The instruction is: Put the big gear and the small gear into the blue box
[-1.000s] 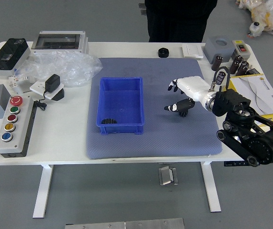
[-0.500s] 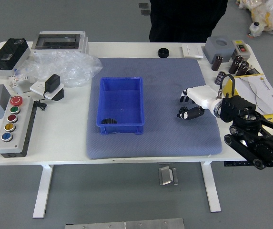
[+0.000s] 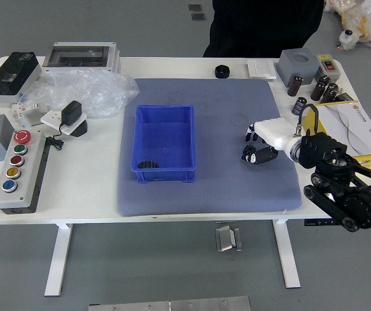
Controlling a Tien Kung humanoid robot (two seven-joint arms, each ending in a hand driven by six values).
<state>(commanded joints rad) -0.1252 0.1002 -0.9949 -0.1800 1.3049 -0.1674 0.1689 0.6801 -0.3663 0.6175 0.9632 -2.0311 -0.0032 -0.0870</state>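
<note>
Drawn back rightward since the first view, the right hand [image 3: 272,135] is now well apart from the blue box [image 3: 173,175]; whether it grips anything, I cannot tell. One black gear [image 3: 148,164] lies in the box's near-left corner, so the other likely remains.

Print too small to read marks a flat, white rectangular sheet with yellow edges [image 3: 346,124] on the white rectangular counter [image 3: 81,188], where no lettering is legible.

The single head view looks forward and steeply down from high above the table's [image 3: 88,194] near edge.
</note>
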